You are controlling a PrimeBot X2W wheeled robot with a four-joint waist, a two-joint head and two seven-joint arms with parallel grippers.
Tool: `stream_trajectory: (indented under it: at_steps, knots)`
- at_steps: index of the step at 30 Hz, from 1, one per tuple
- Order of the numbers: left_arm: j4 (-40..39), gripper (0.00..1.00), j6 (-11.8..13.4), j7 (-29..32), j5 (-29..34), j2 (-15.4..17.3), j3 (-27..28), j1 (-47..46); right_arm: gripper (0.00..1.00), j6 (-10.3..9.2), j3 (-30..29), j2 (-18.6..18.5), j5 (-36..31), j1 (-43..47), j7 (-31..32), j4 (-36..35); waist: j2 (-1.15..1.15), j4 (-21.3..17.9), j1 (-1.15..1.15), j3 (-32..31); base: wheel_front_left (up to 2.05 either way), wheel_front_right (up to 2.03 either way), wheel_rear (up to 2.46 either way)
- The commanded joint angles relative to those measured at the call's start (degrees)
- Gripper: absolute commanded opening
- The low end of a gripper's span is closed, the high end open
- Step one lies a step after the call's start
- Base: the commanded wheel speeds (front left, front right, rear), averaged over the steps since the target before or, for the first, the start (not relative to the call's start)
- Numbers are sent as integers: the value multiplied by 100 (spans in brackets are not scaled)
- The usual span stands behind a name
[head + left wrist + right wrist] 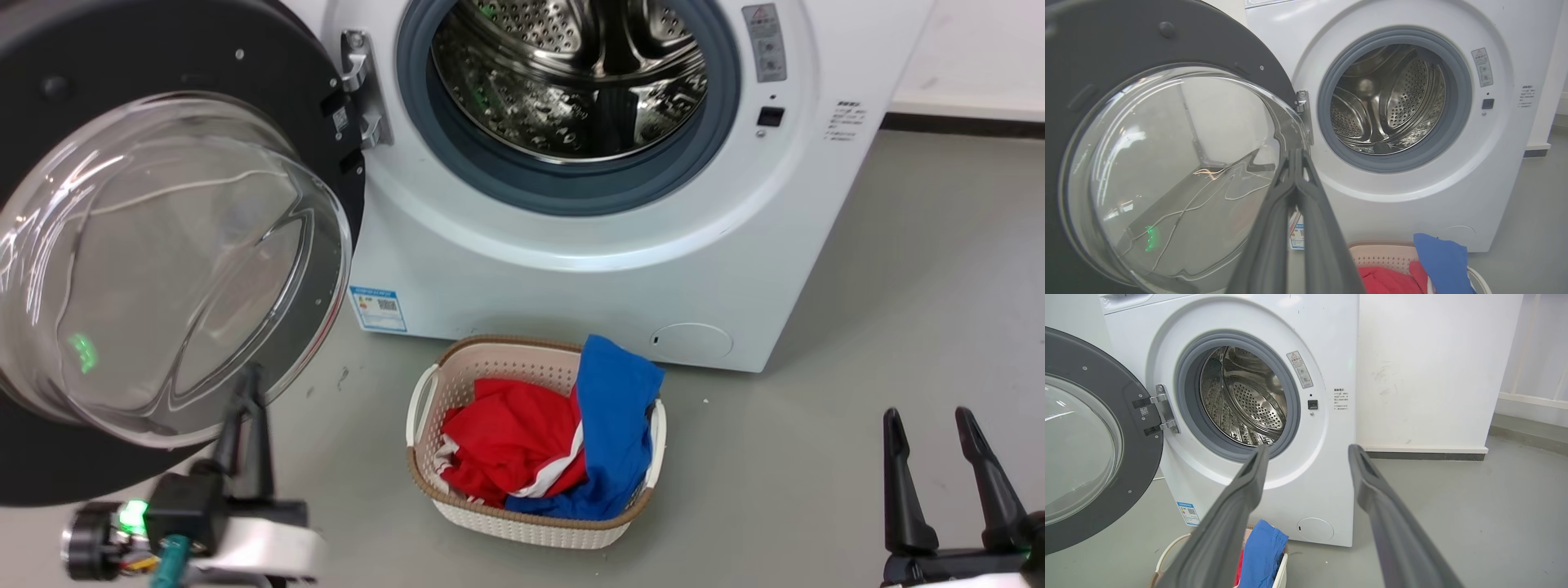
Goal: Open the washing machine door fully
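Grey floor (898,269) ran back to a white wall, with the washing machine (588,278) standing on it. The washing machine door (163,65) hung on its hinge (359,90) at the machine's left side. It was swung well out from the drum opening (571,82), and its glass bowl (163,261) bulged toward the robot. In front of the machine, low against its base, sat a laundry basket (531,523) holding red and blue clothes.

The left gripper (249,384) stood in front of the machine's left side, by the lower edge of the glass bowl. Its two fingers were pressed together with nothing between them, and whether they touched the glass could not be told. The right gripper (928,420) hung off the machine's right front corner with its fingers spread and nothing held.

Judging by how it hung, the door was already all the way round, so the swing looked finished. The next move would probably call for the pressed-together left fingers to draw back from the door and open. The black ring would likely suit better than the curved, slippery glass. The door should need no further push and stay where it was.
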Motion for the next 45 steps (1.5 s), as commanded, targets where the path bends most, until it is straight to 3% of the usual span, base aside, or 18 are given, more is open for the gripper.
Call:
stream_trajectory:
  at_steps: [1, 12, 13, 14, 15, 34, 35, 41, 45]
  knots:
    - [59, 0, -22, 13, -25, -28, -110, 127, 100, -1, -5, 6, 37, 101, -10, -26, -1, -80, 0, -93, 0, 0, 0]
    - [304, 0, -7, 13, 4, -103, -698, 423, 100, 0, -49, 6, 146, 419, -10, 32, -1, -229, 0, -264, 0, 0, 0]
    - [303, 11, 12, 13, -17, -104, -707, 436, 100, -1, -51, 6, 151, 428, -10, 41, -1, -235, 0, -279, 0, 0, 0]
    - [307, 48, 10, 13, -41, -109, -725, 460, 100, 0, -56, 6, 162, 444, -10, 47, -1, -238, 0, -292, 0, 0, 0]
    - [283, 100, 12, 13, -38, -113, -756, 474, 100, -1, -73, 6, 184, 468, -10, 60, -1, -237, 0, -304, 0, 0, 0]
    - [294, 100, 42, 13, -200, -152, -880, 578, 100, 0, -55, 6, 264, 512, -10, 88, -1, -215, 0, -323, 0, 0, 0]
    - [306, 0, 65, 14, -172, -152, -868, 586, 0, 0, -51, 6, 260, 511, -10, 92, -1, -217, 0, -321, 0, 0, 0]
    - [592, 0, 51, 6, -290, -159, -882, 665, 0, -1, -37, 10, 279, 499, 43, 385, -1, -219, 0, -320, 0, 0, 0]
    - [623, 0, 28, 105, -822, -142, -852, 603, 0, -1, -7, -10, 770, 391, 138, 461, -1, -239, 0, -315, 0, 0, 0]
